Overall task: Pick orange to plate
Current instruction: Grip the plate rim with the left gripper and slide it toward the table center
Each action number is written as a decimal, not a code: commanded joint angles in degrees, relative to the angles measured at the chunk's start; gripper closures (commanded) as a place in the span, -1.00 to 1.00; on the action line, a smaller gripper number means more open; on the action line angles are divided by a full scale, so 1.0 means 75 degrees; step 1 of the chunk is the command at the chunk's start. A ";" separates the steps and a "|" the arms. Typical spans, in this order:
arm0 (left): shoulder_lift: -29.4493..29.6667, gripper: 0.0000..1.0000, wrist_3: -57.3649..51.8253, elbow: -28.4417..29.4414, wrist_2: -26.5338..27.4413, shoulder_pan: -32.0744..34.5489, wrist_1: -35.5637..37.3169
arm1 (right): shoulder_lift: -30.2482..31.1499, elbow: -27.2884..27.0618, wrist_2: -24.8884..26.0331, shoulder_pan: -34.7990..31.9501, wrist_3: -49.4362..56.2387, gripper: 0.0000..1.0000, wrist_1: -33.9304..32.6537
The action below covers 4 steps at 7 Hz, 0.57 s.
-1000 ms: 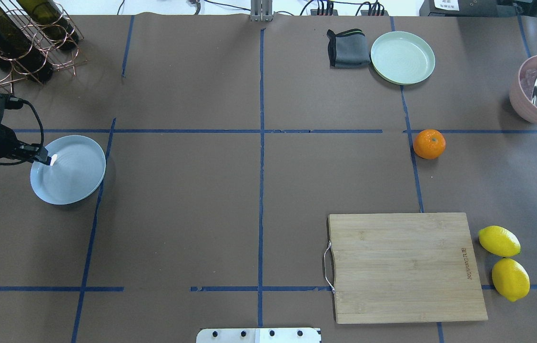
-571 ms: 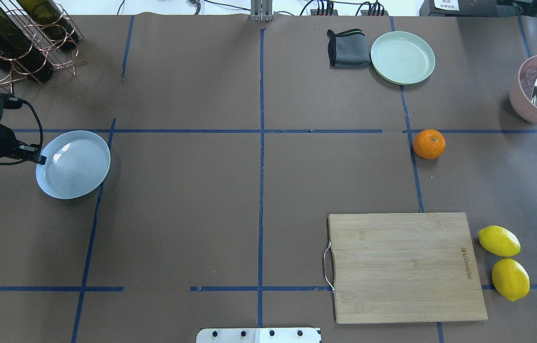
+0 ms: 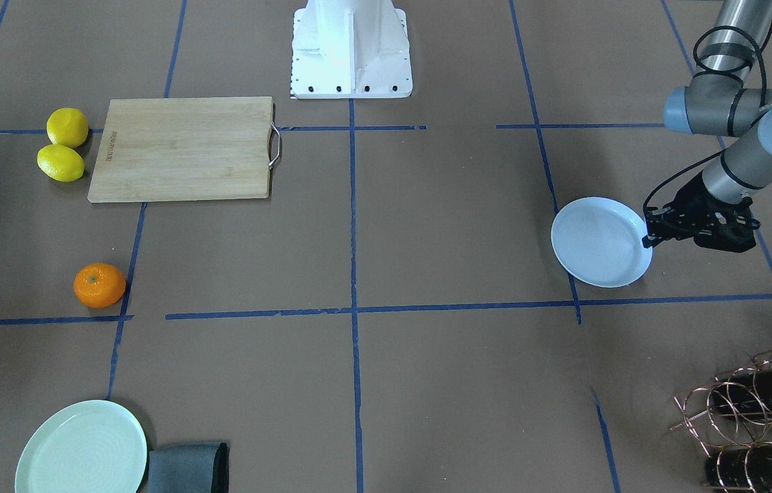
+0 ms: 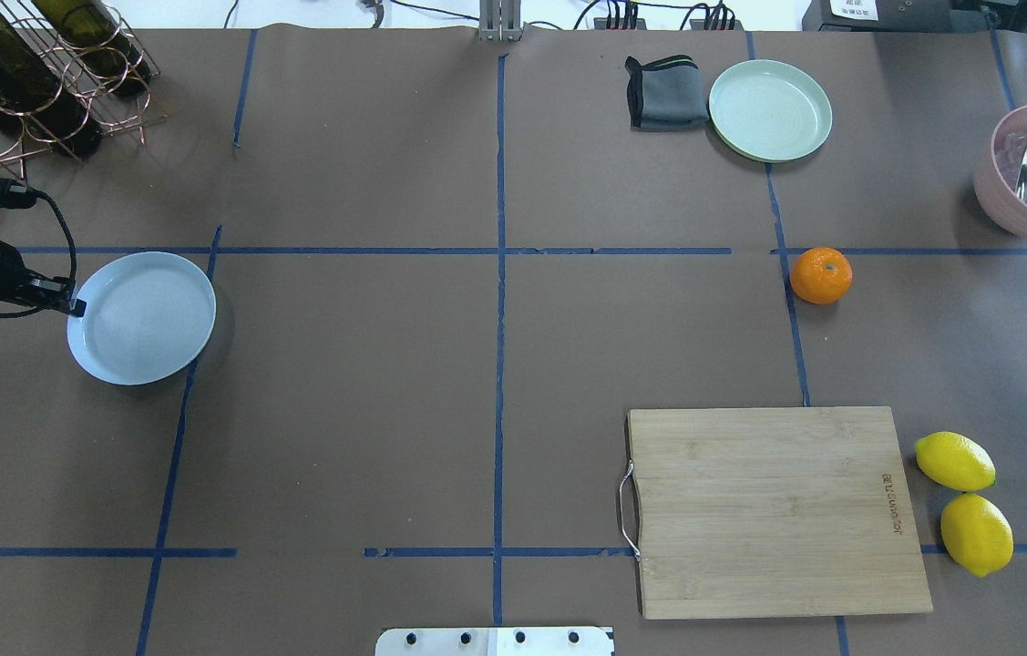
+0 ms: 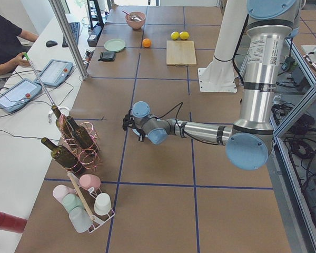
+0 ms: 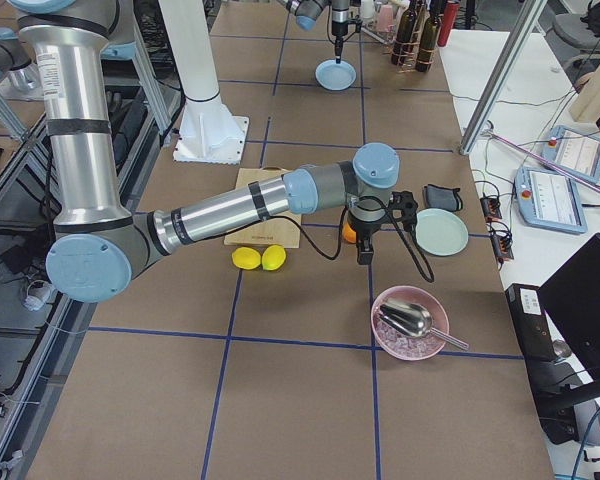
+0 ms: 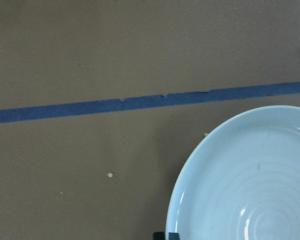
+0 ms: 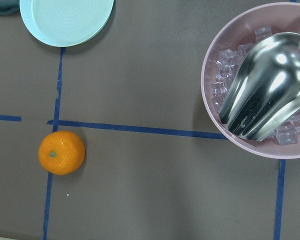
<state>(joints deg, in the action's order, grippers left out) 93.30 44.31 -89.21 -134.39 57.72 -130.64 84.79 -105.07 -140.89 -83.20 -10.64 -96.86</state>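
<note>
The orange (image 4: 821, 275) lies on the brown table at the right, on a blue tape line; the right wrist view has it at lower left (image 8: 61, 152). The pale bluish plate (image 4: 141, 317) is far off on the left side. My left gripper (image 4: 76, 308) is shut on the plate's outer rim, and a dark fingertip (image 7: 166, 235) shows at that rim in the left wrist view. My right gripper (image 6: 365, 250) shows only in the exterior right view, hanging over the orange (image 6: 349, 232); it is open.
A mint-green plate (image 4: 770, 109) and a folded grey cloth (image 4: 666, 91) sit behind the orange. A pink bowl (image 4: 987, 196) of ice with a metal scoop stands at far right. A wooden cutting board (image 4: 777, 510) and two lemons (image 4: 964, 501) lie in front. A bottle rack (image 4: 30, 73) is back left.
The plate has shifted a little to the right and levelled out. The left gripper's tip has drawn back from over the plate's inside to its rim. The orange has not moved.
</note>
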 commanded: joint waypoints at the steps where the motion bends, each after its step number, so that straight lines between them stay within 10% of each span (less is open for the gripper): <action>1: -0.0007 1.00 0.0196 -0.0479 -0.1449 0.0752 0.0097 | -0.0009 0.0005 0.0012 0.0042 -0.0035 -1.00 0.0000; 4: 0.1875 1.00 0.3888 -0.0538 -0.0883 -0.0095 0.0368 | -0.0195 0.0017 0.0059 0.0358 -0.0536 -1.00 0.0000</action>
<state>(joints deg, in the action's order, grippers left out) 102.12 62.20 -92.76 -143.65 60.93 -128.06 84.12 -105.00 -140.55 -81.37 -12.96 -96.86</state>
